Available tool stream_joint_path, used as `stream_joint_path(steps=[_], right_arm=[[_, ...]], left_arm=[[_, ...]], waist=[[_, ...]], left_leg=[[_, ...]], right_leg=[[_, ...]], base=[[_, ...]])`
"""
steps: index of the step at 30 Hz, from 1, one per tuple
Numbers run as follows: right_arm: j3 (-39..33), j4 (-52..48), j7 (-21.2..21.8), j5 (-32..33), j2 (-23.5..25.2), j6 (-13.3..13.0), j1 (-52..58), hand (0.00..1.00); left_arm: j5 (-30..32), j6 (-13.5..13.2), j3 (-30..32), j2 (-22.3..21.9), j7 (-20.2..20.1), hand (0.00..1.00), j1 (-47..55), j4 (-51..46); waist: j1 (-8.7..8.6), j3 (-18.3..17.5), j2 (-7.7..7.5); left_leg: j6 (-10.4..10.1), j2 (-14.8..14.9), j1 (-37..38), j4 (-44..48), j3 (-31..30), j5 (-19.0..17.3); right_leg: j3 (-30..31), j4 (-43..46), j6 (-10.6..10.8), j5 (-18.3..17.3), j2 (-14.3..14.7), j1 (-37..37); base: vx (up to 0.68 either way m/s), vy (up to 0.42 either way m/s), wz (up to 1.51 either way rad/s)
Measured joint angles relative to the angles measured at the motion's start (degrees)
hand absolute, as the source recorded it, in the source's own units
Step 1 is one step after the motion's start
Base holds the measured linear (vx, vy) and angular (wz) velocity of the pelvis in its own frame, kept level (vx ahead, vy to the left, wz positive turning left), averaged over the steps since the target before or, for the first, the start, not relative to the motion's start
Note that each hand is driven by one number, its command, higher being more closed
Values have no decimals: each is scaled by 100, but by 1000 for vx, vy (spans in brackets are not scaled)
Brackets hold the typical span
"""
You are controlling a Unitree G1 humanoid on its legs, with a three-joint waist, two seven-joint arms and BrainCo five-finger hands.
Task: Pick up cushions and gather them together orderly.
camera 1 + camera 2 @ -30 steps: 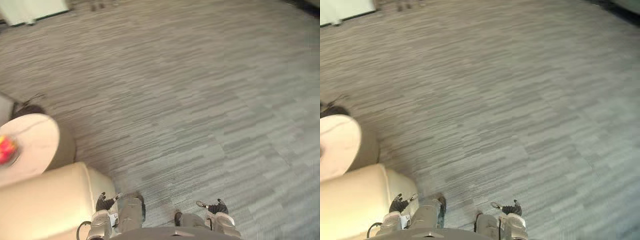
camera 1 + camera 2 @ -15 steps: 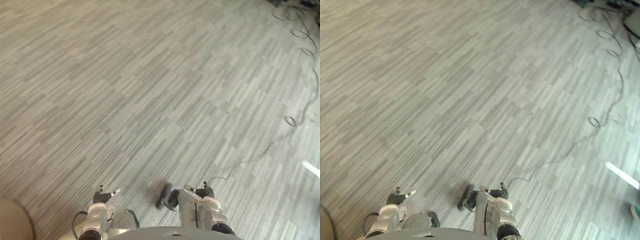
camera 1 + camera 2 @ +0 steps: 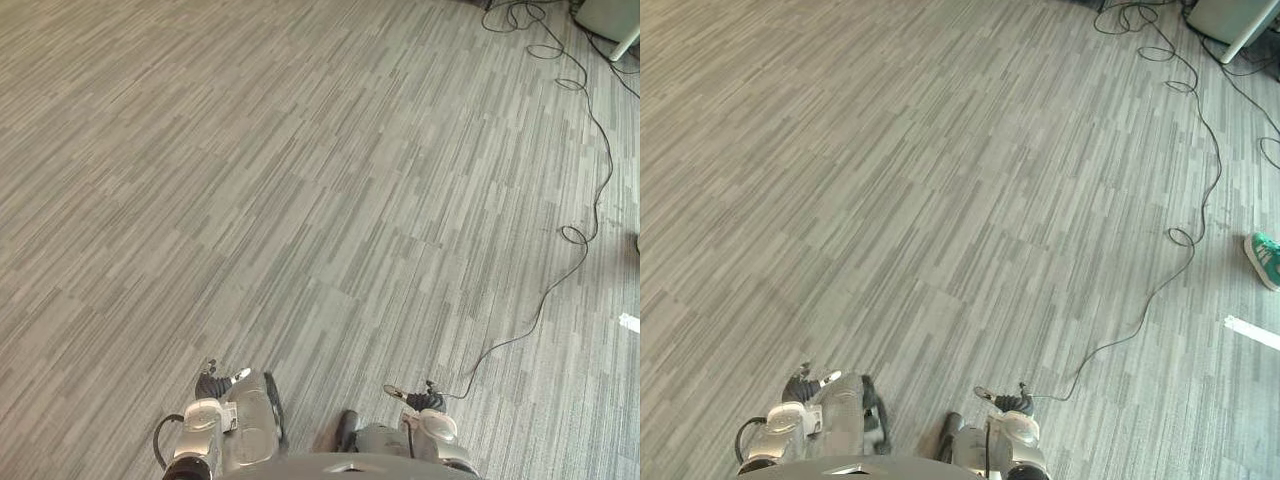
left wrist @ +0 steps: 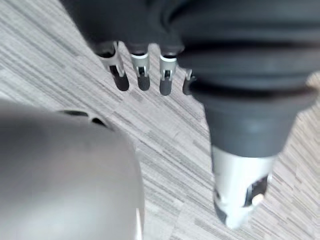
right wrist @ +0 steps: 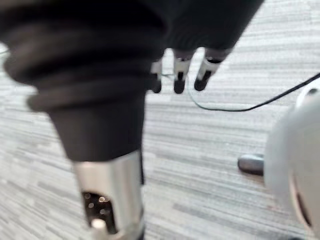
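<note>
The whole view has swung round since a second ago, and plain grey carpet [image 3: 300, 200] now spreads ahead of the fingers [image 4: 141, 76], a green shoe [image 3: 1265, 258] well off beyond the right ones. The left hand [image 3: 212, 386] and right hand [image 3: 424, 401] hang low, fingers straight and loosely apart, holding and touching nothing. Where the cushions lie I cannot tell.

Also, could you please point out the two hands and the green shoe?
left hand [image 4: 140, 72]: left wrist view, on one finger.
right hand [image 5: 179, 77]: right wrist view, on one finger.
shoe [image 3: 1265, 258]: right eye view, on its green upper.
</note>
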Motion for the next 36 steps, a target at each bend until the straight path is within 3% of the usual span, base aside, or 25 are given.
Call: stream_joint_path(steps=[1, 2, 3, 4, 5, 7, 9, 11, 12, 13, 14, 15, 17, 20, 23, 24, 25, 26, 28, 29, 30, 31, 33, 35, 36], right_arm=[[-36, 15, -2, 1, -6, 4, -1, 0], [-42, 26, -4, 0, -24, 5, -5, 0], [-40, 30, -4, -2, -24, 6, 0, 0], [-27, 179, 6, -12, -1, 10, -51, 0], [-58, 283, 5, -13, 4, 6, -142, 0], [-192, 297, 13, -64, 68, 78, -161, 0], [-303, 304, 24, -79, 134, 92, -102, 0], [-398, 301, 46, -87, 132, 93, -80, 0], [-397, 301, 49, -86, 137, 99, -63, 0], [-391, 293, 55, -87, 149, 102, 13, 0], [-392, 285, 55, -87, 148, 107, 66, 0], [-422, 197, 66, -114, 83, 115, 125, 0], [-428, 191, 75, -194, 41, 105, 140, 0], [-464, -4, 127, -203, 57, 79, 139, 0], [-697, -78, 175, -188, 63, 71, 55, 0], [-699, -80, 171, -187, 53, 74, 42, 0], [-693, -25, 172, -185, 44, 79, 42, 0], [-698, 17, 172, -186, 35, 81, 46, 0], [-711, 215, 175, -177, -68, 112, 25, 0], [-733, 264, 174, -185, -196, 124, 28, 0], [-824, 291, 172, -193, -290, 141, 28, 0], [-912, 296, 169, -191, -303, 163, 31, 0], [-1128, 376, 166, -190, -310, 196, 42, 0], [-1097, 414, 165, -186, -281, 206, 132, 0], [-1078, 414, 154, -183, -275, 203, 167, 0]], left_arm=[[1, -2, 17, -22, -7, 0, -4, -37], [-1, -12, 42, -28, -22, 0, -14, -51], [4, -14, 61, -22, -20, 0, -18, -49], [19, -24, 93, 24, -15, 0, -53, -25], [5, -48, 130, 25, -15, 0, -55, -25], [15, -45, 242, 32, -18, 0, -64, -28], [23, -28, 190, 90, -14, 0, -33, 56], [27, -6, -19, 153, -18, 0, 2, 229], [30, 9, -78, 190, -21, 0, -23, 252], [54, 50, -164, 234, -28, 0, -58, 322], [74, 68, -197, 230, -28, 0, -50, 344], [105, 85, -244, 206, -28, 0, 4, 360], [161, 89, -249, 171, -28, 0, 20, 347], [179, 91, -278, 167, -28, 0, 38, 366], [216, 99, -487, 127, -34, 0, -37, 407], [238, 101, -504, 119, -38, 0, -49, 420], [251, 95, -593, 139, -39, 0, -55, 433], [272, 94, -648, 163, -42, 0, -57, 447], [340, 93, -748, 187, -70, 0, -64, 614], [358, 93, -760, 87, -89, 0, -66, 725], [388, 94, -766, 7, -116, 0, -92, 784], [416, 94, -769, -24, -127, 0, -109, 791], [455, 87, -689, -61, -141, 0, -108, 793], [454, 81, -605, -63, -143, 0, -83, 788], [454, 71, -588, -73, -152, 0, -72, 766]], waist=[[38, 9, -32], [73, 5, -83], [117, -20, -145], [151, -127, -354], [142, -128, -375], [186, -138, -402], [209, -245, -560], [133, -309, -569], [87, -297, -599], [5, -262, -664], [-18, -259, -659], [-45, -235, -629], [-126, -209, -508], [-257, -244, -537], [-309, -221, -461], [-340, -210, -438], [-413, -215, -469], [-487, -230, -514], [-554, -252, -548], [-564, -266, -316], [-568, -278, -99], [-575, -276, -19], [-579, -327, 127], [-635, -315, 159], [-632, -319, 183]], left_leg=[[-44, -174, -22, -850, -10, 258], [-61, -325, -44, -1476, -6, 875], [-39, -386, -5, -1597, 49, 1209], [167, -642, 110, -1528, 277, 935], [315, -634, 81, -1334, 296, 841], [491, -594, 78, -748, 332, 532], [658, -785, 398, -608, 432, 243], [603, -970, 950, -868, 442, -331], [618, -1035, 1056, -887, 424, -404], [634, -1130, 1307, -896, 389, -470], [647, -1141, 1450, -909, 377, -503], [658, -1151, 1944, -1102, 382, -515], [623, -1114, 2501, -1513, 367, -534], [339, -1041, 3046, -1977, 304, -699], [88, -830, 3650, -2399, 270, -861], [65, -780, 3767, -2518, 265, -872], [28, -797, 3956, -2735, 171, -846], [-13, -843, 4040, -2844, 61, -824], [-116, -830, 4388, -3021, -245, -768], [-208, -658, 4432, -2968, -353, -587], [-276, -505, 4396, -2830, -519, -324], [-312, -439, 4381, -2723, -573, -177], [-322, -210, 4120, -1809, -894, 553], [-370, -22, 3535, -197, -1336, 2016], [-425, 22, 3283, 445, -1430, 2047]], right_leg=[[47, -56, 135, -81, -128, 132], [122, -76, 327, -200, -279, 248], [209, -87, 389, -248, -369, 279], [504, -264, 277, -226, -552, 367], [627, -307, 182, -71, -534, 413], [858, -242, 210, 235, -625, 588], [1080, 635, 545, 452, -904, 427], [1426, 2737, 1026, 907, -1165, -355], [1529, 3355, 1100, 1068, -1227, -600], [1619, 4530, 1105, 1116, -1341, -1045], [1588, 4972, 1068, 1086, -1360, -1216], [1410, 5756, 858, 876, -1346, -1636], [1020, 5942, 617, 606, -1306, -2075], [551, 5356, 551, 291, -1269, -2794], [257, 3244, 427, 267, -992, -3278], [256, 2526, 425, 445, -898, -3264], [367, 1289, 490, 852, -818, -3190], [407, 786, 540, 1050, -799, -3160], [700, 377, 246, 2256, -700, -3038], [670, 685, 107, 2332, -613, -3104], [612, 1036, 11, 1994, -509, -3167], [578, 1176, -44, 1870, -448, -3160], [483, 1484, -133, 1391, -235, -2971], [441, 1366, -203, 988, -43, -2355], [443, 1292, -233, 890, 23, -2184]], base=[[369, 253, -18], [385, 271, -22], [430, 268, -28], [456, 229, -24], [604, 268, -23], [556, 278, -7], [572, 338, -10], [462, 240, -9], [479, 155, 27], [359, 49, 30], [441, 13, 21], [341, -6, 4], [351, -15, -2], [415, -77, 10], [462, -190, 9], [424, -197, 25], [468, -221, 41], [496, -231, 51], [509, -231, 27], [495, -222, 1], [486, -226, -3], [505, -247, -11], [646, -274, -20], [587, -165, -12], [718, -120, -27]])
